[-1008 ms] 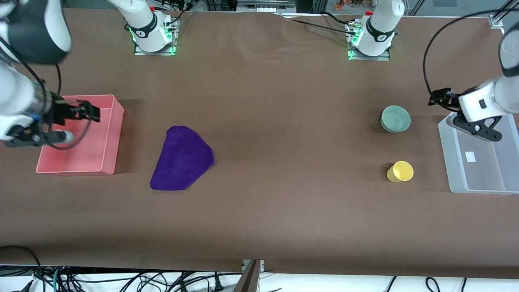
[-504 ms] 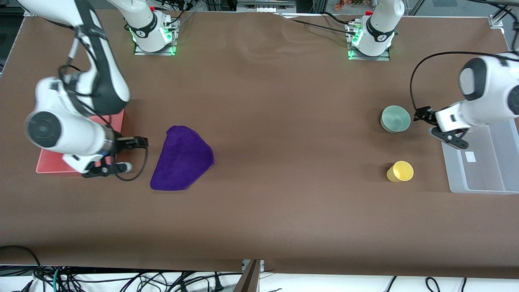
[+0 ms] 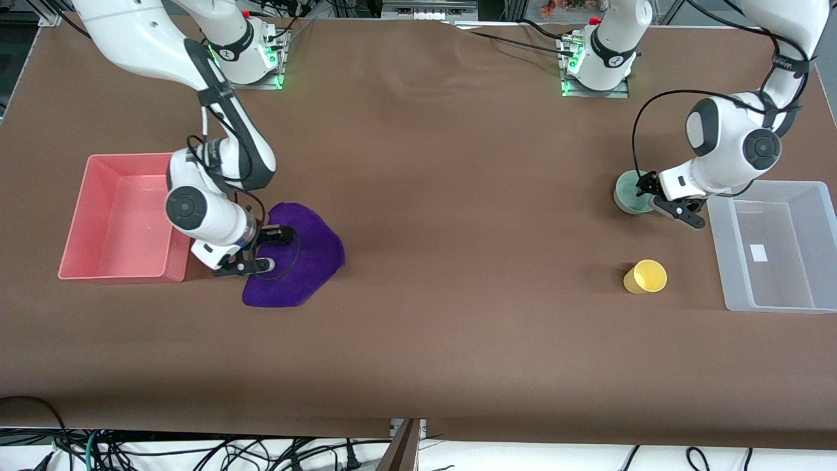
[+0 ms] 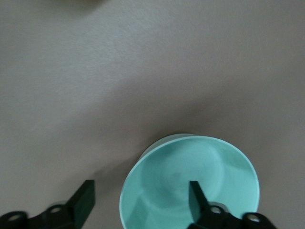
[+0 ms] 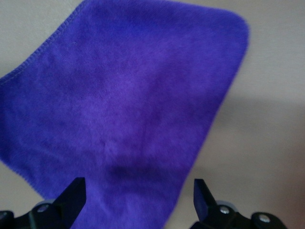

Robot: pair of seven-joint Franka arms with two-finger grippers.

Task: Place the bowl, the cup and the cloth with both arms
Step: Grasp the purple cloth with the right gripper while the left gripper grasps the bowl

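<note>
Both hands open, each poised over its own target.

We see the left hand (image 4: 138,200) straddling the mint bowl's (image 3: 629,193) rim, gripping nothing; the yellow cup (image 3: 645,276) stands nearer the camera. The right hand (image 3: 273,248), empty, hovers over the purple cloth (image 3: 307,261), whose long axis runs obliquely beside the pink bin (image 3: 98,216) on the tabletop (image 3: 458,196).

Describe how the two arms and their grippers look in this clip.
Both arms are white, rounded segments with black joint bands and looping black cables; green lights glow at their bases. The left gripper and right gripper have plain black, wedge-shaped fingers.
</note>
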